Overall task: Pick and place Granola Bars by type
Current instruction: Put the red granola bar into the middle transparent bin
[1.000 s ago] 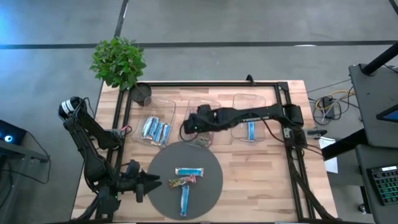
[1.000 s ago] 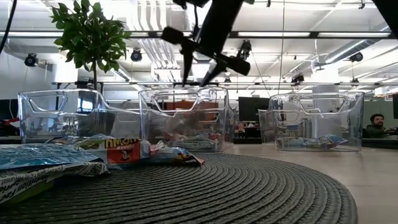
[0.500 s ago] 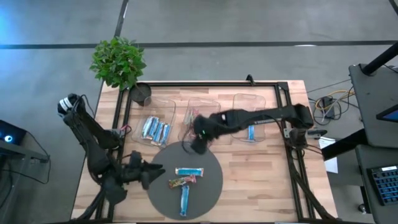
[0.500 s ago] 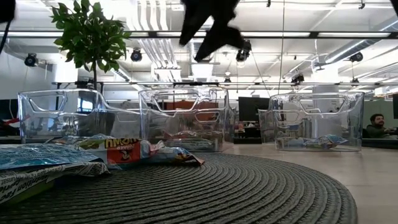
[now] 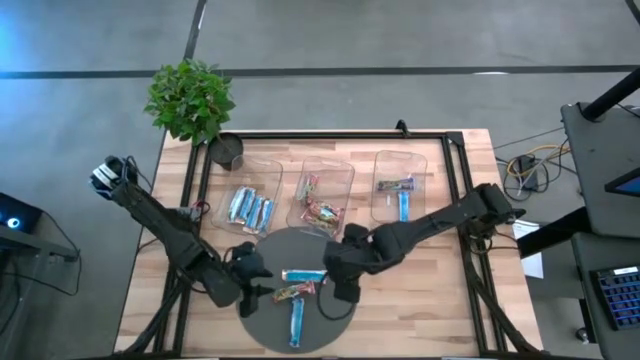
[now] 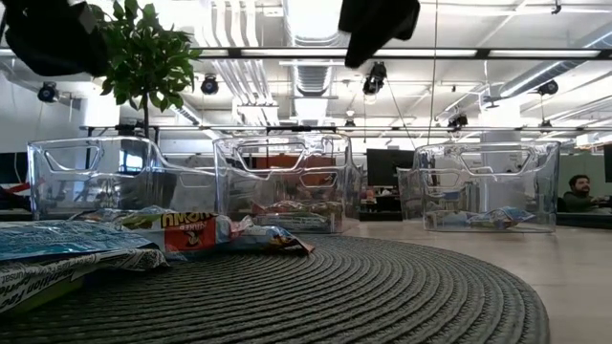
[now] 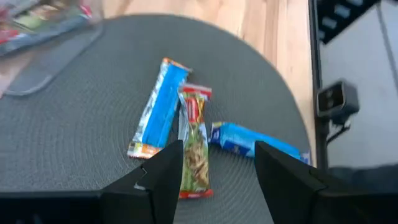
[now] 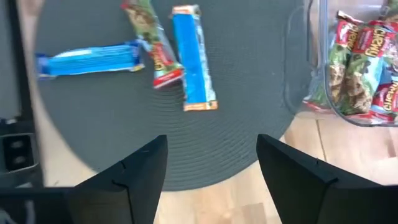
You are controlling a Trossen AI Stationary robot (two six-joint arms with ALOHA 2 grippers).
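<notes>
Three granola bars lie flat on the round grey mat [image 5: 335, 310]: a light blue one [image 5: 303, 274], a multicoloured one [image 5: 292, 292] and another light blue one [image 5: 297, 322]. My left gripper [image 5: 262, 287] hangs open over the mat's left part, and in its wrist view [image 7: 217, 149] the multicoloured bar [image 7: 194, 140] lies just ahead of the fingers. My right gripper [image 5: 340, 290] hangs open above the mat's right part. Its wrist view [image 8: 211, 142] looks down on the same three bars, with a light blue one [image 8: 193, 56] nearest.
Three clear bins stand in a row behind the mat. The left bin [image 5: 272, 170] holds several light blue bars, the middle bin [image 5: 345, 172] multicoloured ones, and the right bin [image 5: 420, 160] a light blue bar and a darker one. A potted plant [image 5: 190, 98] stands at the far left corner.
My right arm has swung from above the middle bin toward the table's near edge and now hangs over the mat's right part. My left arm has reached from the near left corner toward the right, over the mat's left part. The bars on the mat have stayed put.
</notes>
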